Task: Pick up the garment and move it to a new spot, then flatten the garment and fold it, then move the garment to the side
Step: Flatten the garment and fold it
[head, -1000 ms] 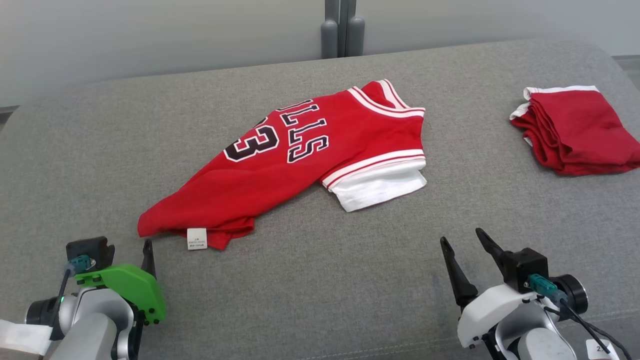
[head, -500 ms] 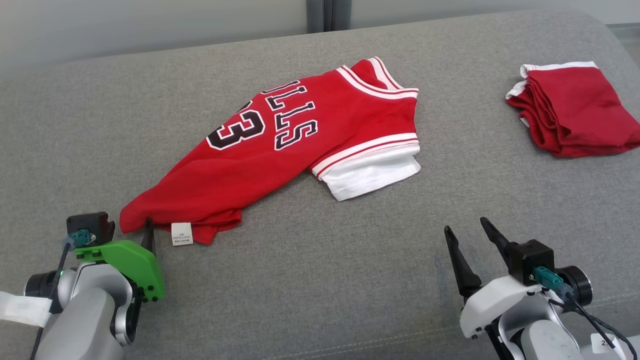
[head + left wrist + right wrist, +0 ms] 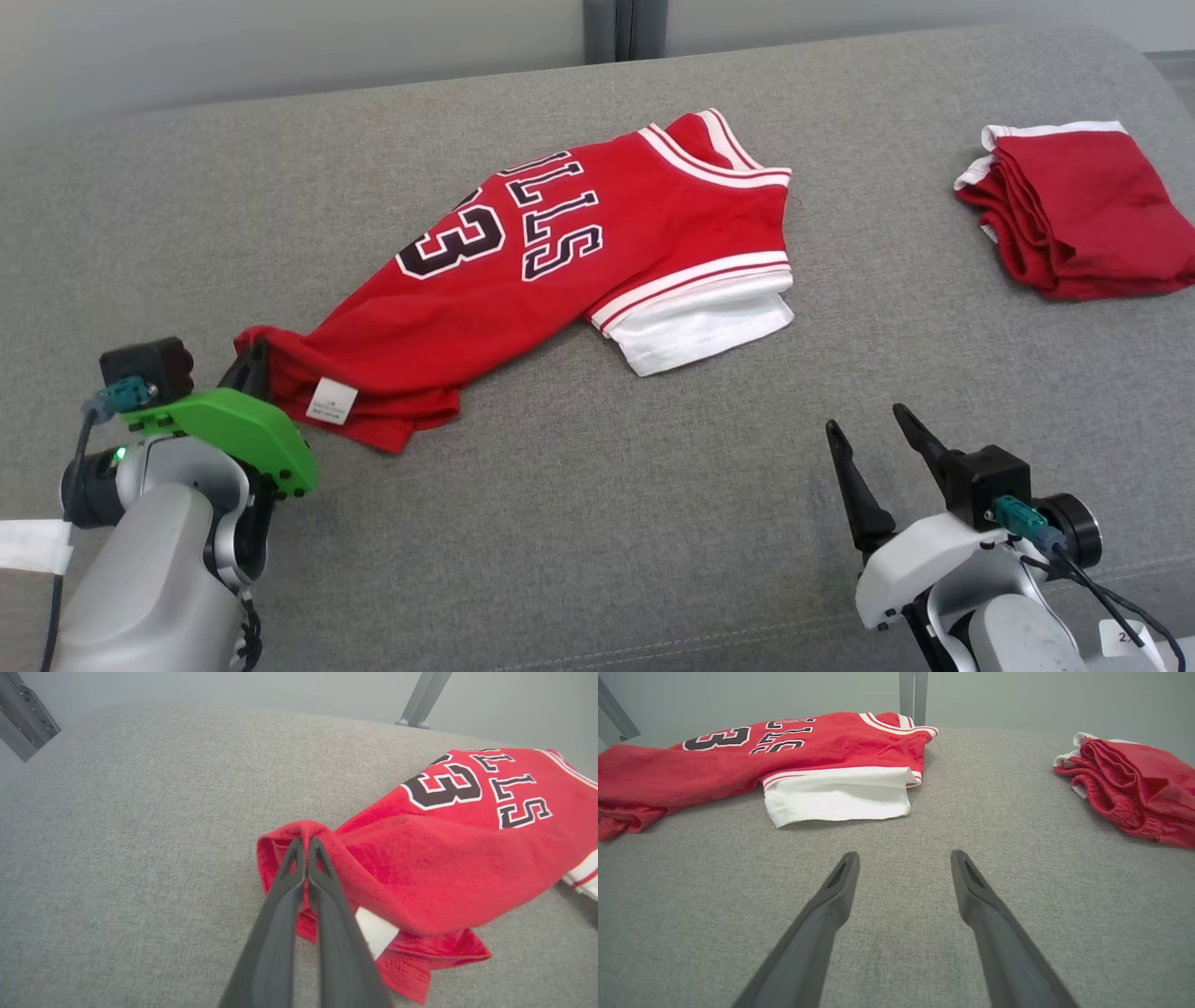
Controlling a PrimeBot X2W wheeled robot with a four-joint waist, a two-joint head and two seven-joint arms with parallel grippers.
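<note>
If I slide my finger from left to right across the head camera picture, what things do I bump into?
left gripper → red jersey → right gripper → folded red clothes

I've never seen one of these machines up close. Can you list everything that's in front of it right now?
red basketball jersey with black 33 and white sleeve: one, red, middle of the cushion, near-left corner pinched.
white label: one, white, on the jersey's hem beside the left gripper.
folded red garment with white trim: one, red, far right of the cushion.
grey fabric cushion: one, grey, under everything.
grey metal posts: two, grey, behind the cushion's far edge.
left gripper: one, dark fingers, green cover, shut on the jersey's corner.
right gripper: one, dark fingers, open, over bare cushion.
</note>
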